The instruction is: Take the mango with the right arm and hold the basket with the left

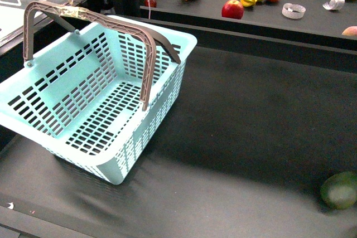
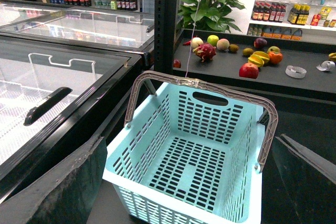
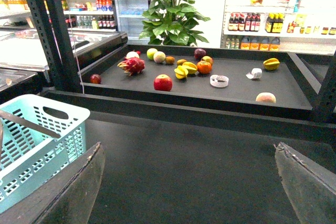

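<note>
Basket [image 1: 128, 163] at nine o'clock on the surface [image 1: 240, 115], floor bare. Mango [image 3: 271, 64] on black surface, four o'clock. Left tool [image 2: 190, 139] and right tool [image 3: 189, 145] gape wide.

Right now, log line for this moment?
left pincer open, clear of basket | right pincer open, empty | mango on black surface | basket empty

You're looking at a basket [image 1: 120, 168] of smooth, faintly glossy plastic. Its ribbed handle [image 1: 149, 71] wears crinkled, papery tape [image 1: 70, 10]. The surface [image 1: 251, 126] is matt black.
</note>
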Robot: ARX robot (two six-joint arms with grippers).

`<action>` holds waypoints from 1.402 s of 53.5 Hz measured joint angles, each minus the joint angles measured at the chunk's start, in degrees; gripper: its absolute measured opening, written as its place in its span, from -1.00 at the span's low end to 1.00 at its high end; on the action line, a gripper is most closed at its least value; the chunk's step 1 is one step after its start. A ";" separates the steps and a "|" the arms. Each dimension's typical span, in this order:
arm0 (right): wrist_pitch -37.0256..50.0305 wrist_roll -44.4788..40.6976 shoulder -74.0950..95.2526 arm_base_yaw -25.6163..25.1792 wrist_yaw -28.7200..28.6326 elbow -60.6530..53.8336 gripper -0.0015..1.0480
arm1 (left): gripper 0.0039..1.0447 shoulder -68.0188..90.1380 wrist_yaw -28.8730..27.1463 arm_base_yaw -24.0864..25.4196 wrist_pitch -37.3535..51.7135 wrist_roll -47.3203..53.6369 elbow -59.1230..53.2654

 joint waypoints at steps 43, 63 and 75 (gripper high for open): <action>0.00 0.00 0.00 0.00 0.00 0.00 0.85 | 0.89 86.77 -8.81 -11.02 50.60 -34.60 21.24; 0.00 0.00 0.00 0.00 0.00 0.00 0.85 | 0.89 105.53 -5.86 -12.96 50.64 -45.81 35.71; 0.00 0.00 0.00 0.00 0.00 0.00 0.85 | 0.89 113.20 -4.66 -13.64 49.51 -48.76 43.15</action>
